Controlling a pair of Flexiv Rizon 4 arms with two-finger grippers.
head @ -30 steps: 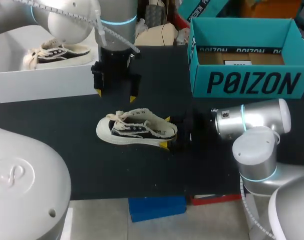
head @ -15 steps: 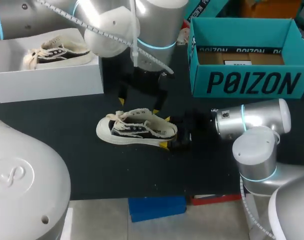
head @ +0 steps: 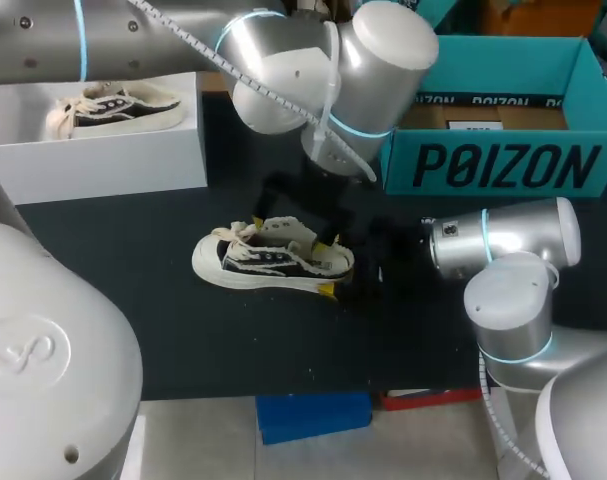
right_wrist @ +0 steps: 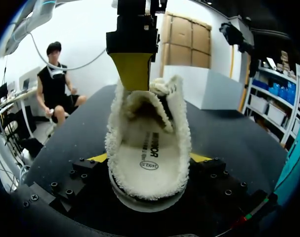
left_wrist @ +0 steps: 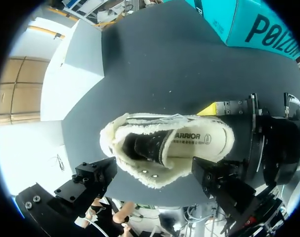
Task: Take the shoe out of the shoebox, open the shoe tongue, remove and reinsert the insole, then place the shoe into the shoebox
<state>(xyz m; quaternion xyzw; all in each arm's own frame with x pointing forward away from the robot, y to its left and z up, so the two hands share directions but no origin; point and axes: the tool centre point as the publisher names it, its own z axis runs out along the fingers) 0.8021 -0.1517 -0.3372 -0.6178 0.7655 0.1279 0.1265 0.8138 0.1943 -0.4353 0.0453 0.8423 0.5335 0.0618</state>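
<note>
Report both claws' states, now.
Left claw: open, over the shoe.
Right claw: closed on the shoe's heel.

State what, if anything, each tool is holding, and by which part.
Right tool grips the shoe by its heel, a finger each side; left tool holds nothing.

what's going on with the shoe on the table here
One shoe lies on the black table. The right gripper is shut on its heel, holding it steady. The left gripper hangs open over the shoe's opening. The insole is still inside. A second shoe sits in the white box.
</note>
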